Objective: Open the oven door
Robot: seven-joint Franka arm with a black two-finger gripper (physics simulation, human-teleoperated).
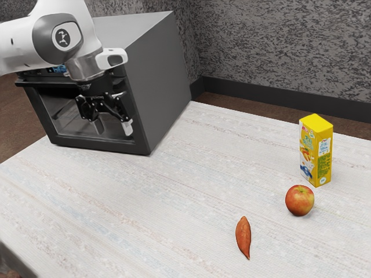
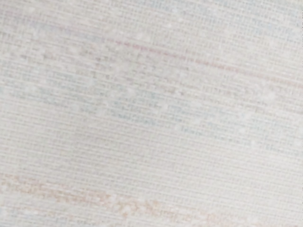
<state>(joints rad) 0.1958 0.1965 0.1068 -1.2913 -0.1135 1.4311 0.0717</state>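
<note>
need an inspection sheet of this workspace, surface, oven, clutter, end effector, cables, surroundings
surface: pale, faintly striped table, no spill seen on the visible part
job's things: dark oven at the table's far edge, toward the exterior view's left; its glass-fronted door looks shut
clutter: yellow carton, apple near its base, sweet potato lying apart from both
end effector: black end effector open in front of the door, nothing between its fingers
cables: nothing seen
surroundings: mottled grey wall with dark baseboard, brown floor
</note>
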